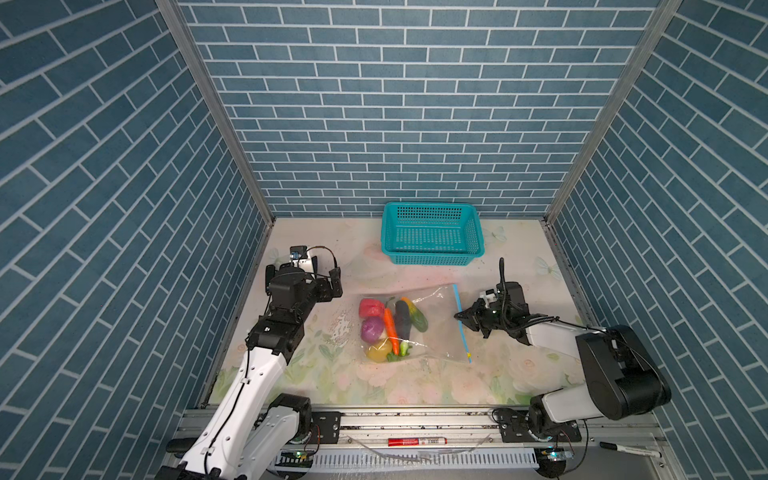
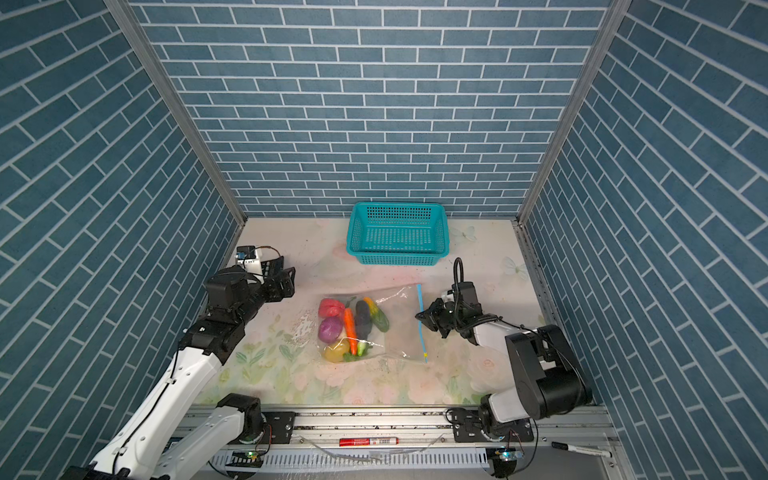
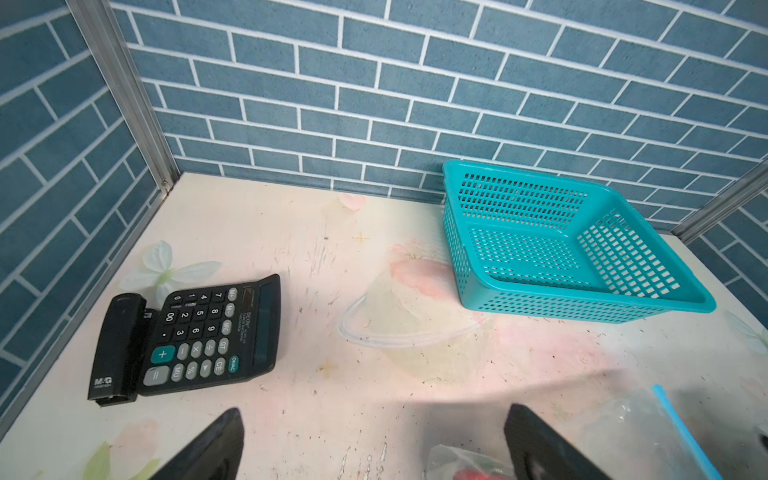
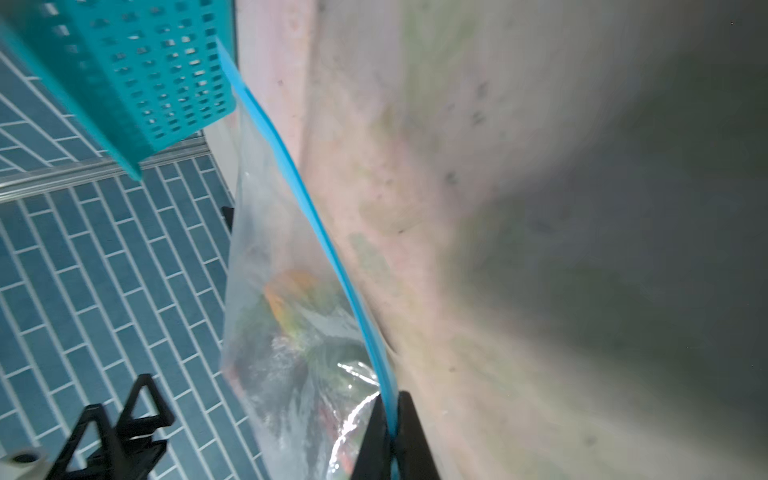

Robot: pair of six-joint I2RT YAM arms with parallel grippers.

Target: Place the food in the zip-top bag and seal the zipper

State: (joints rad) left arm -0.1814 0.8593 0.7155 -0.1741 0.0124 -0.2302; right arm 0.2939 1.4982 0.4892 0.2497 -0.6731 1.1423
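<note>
The clear bag [image 1: 440, 332] lies flat near the middle of the flowered table [image 1: 519, 374]. Its blue zipper [image 1: 465, 340] runs along the right edge from far to near, with the yellow slider [image 1: 469, 355] at the near end.

All the food is inside, bunched at the bag's left end. A red piece [image 1: 371, 307] is farthest, with a purple onion [image 1: 372, 328] just near of it and a yellow fruit [image 1: 377, 352] nearest. An orange carrot [image 1: 390, 326] lies beside them, its green leaves pointing near. To its right are a dark eggplant [image 1: 402, 318] and an orange-green cucumber [image 1: 417, 318].

The right hand [image 1: 458, 316] reaches in from the right and is closed on the zipper about midway along it. The right wrist view shows the blue strip pinched between the two black fingers [image 4: 411, 436].

The left hand [image 3: 374, 449] hangs wide open, holding nothing, over the far left of the table, well apart from the bag. Below it lie a black calculator [image 3: 216, 336] and, just beside that, a black stapler [image 3: 116, 345]. A teal basket [image 1: 432, 259] stands by the far wall.
</note>
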